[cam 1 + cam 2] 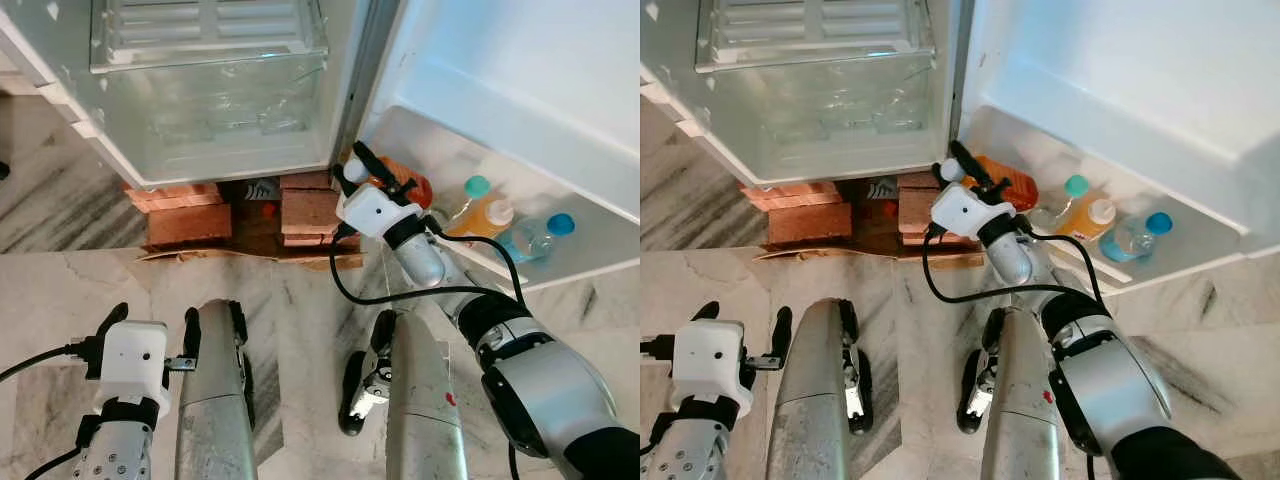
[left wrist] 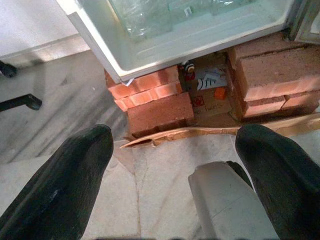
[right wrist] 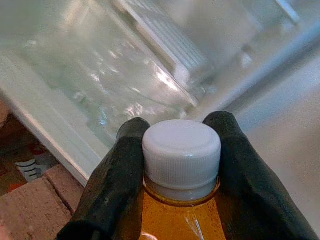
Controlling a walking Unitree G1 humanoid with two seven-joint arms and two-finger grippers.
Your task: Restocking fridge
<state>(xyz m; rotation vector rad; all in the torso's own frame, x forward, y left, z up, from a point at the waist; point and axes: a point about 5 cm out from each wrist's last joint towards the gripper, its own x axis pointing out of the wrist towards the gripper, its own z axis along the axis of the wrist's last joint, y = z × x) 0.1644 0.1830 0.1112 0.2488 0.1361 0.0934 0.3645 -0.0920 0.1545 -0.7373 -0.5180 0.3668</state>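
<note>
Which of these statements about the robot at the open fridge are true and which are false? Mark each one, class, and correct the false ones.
1. The right tool grips an orange bottle just below its white cap. True.
2. The left tool holds a bottle. False: its fingers stand open with nothing between them, low over the marble floor.
3. The door shelf already holds bottles, among them a clear bottle with a blue cap. True.
4. The fridge stands on wooden blocks. False: it rests on red bricks.
5. The clear drawer in the fridge is packed with bottles. False: no bottles can be seen in it.
</note>
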